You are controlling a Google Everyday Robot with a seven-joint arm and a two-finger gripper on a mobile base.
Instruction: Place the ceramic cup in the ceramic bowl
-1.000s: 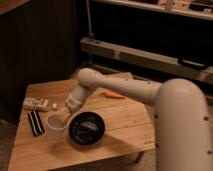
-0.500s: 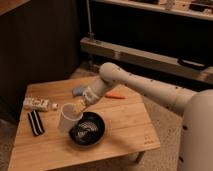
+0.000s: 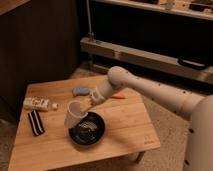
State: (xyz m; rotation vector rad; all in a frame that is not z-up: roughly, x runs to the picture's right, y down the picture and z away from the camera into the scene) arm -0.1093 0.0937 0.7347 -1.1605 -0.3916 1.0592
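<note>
I observe the ceramic cup [image 3: 74, 113] off the tabletop [image 3: 125, 121], tilted with its open rim toward the upper right, over the left rim of the ceramic bowl [image 3: 88, 131]. I cannot tell whether cup and bowl touch. The gripper [image 3: 86, 104] is clamped on the cup at its rim side. The arm [image 3: 142, 88] reaches in from the right.

The bowl sits on the tabletop near the front edge. I note a black striped item [image 3: 35, 123] lying flat well left of it, a pale tube [image 3: 39, 104] behind that, a blue object [image 3: 80, 91] just behind the gripper, and a thin orange item [image 3: 118, 96] beside the arm.
</note>
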